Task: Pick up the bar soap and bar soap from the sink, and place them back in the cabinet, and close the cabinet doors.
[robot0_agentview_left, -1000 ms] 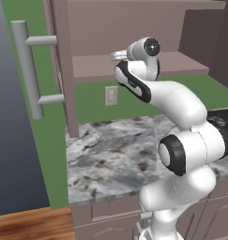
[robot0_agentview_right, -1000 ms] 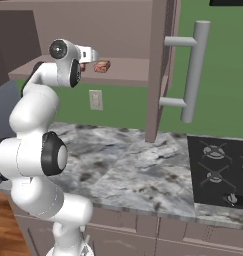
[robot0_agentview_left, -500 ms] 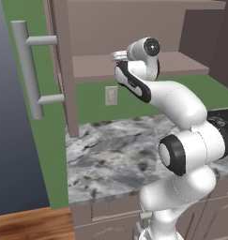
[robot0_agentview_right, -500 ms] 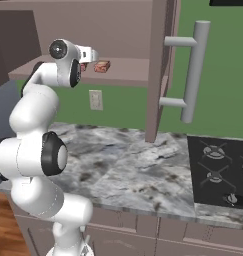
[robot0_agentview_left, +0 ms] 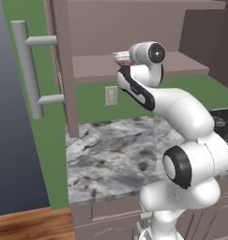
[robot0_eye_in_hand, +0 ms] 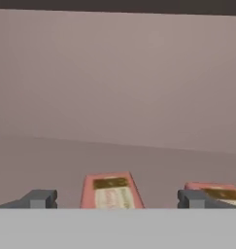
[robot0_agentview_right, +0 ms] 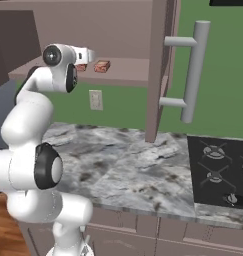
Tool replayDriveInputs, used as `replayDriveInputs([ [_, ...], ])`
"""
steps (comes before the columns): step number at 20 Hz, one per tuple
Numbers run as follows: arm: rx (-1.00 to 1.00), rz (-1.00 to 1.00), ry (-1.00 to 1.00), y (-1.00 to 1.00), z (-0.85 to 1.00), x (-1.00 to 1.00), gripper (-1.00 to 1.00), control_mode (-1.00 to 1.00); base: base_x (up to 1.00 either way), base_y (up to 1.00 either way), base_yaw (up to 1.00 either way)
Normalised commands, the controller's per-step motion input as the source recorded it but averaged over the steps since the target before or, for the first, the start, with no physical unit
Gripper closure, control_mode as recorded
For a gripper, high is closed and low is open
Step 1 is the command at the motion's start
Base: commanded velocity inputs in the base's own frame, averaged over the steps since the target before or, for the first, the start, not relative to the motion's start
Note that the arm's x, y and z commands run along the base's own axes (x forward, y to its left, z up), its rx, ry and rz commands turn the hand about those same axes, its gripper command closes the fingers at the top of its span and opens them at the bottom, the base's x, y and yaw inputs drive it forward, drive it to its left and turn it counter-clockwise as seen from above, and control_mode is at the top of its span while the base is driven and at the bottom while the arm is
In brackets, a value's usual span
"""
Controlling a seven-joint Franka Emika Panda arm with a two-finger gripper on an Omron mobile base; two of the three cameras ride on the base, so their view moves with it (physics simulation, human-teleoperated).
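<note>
One bar soap (robot0_eye_in_hand: 111,191) sits between the parted gripper (robot0_eye_in_hand: 117,199); second bar soap (robot0_eye_in_hand: 217,191) half-hidden.

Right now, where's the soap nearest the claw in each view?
Left base view: soap, a red sliver at the claw tip, upper centre.
Right base view: soap upper left, partly behind the claw; second soap to its right.
Hand view: soap bottom centre, between the fingertips.
Shared landmark: the cabinet shelf under it.
</note>
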Motion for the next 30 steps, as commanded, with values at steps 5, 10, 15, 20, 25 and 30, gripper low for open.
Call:
replayDriveInputs([
  [5,0.0,-0.01,-0.17,0.0,0.27,-0.67,-1.0,-1.0,0.0,0.0,0.0],
  [10,0.0,-0.06,-0.11,0.0,0.42,-0.52,-1.0,-1.0,0.0,0.0,0.0],
  [15,0.0,-0.02,-0.04,-0.02,0.35,-0.56,-1.0,-1.0,0.0,0.0,0.0],
  [20,0.0,0.0,-0.01,0.0,0.12,-0.55,-1.0,-1.0,0.0,0.0,0.0],
  [25,0.0,0.0,-0.01,-0.08,0.09,-0.61,-1.0,-1.0,0.0,0.0,0.0],
  [30,0.0,0.0,-0.03,-0.09,0.01,-0.57,-1.0,-1.0,0.0,0.0,0.0],
])
